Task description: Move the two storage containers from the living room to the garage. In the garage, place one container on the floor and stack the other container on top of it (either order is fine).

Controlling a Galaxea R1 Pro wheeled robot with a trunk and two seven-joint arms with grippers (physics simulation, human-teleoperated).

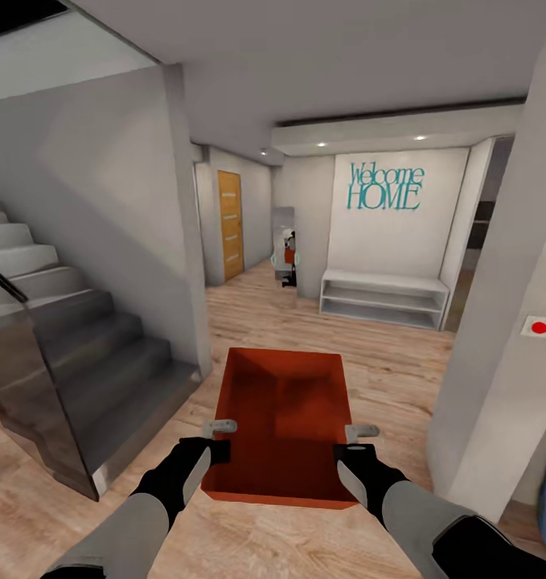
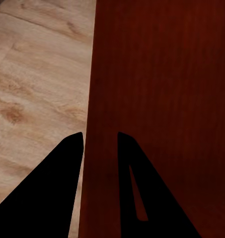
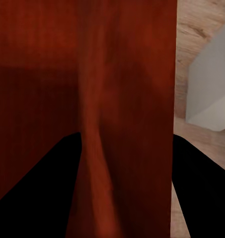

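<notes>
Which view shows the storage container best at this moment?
The head view: the storage container appears whole, open top up, held between the left gripper and right gripper above the wood floor. Both wrist views show close-up red wall, straddled by each gripper's dark fingers.

The box (image 1: 281,418) held between the black fingers (image 1: 194,460) is orange-red, darker inside. The floor (image 1: 385,362) under it is light brown wood with wavy lines. Past the fingers, blue-green letters (image 1: 385,186) sit on a white wall. The door (image 1: 230,223) is yellow-brown. The stairs (image 1: 104,354) are grey.
</notes>
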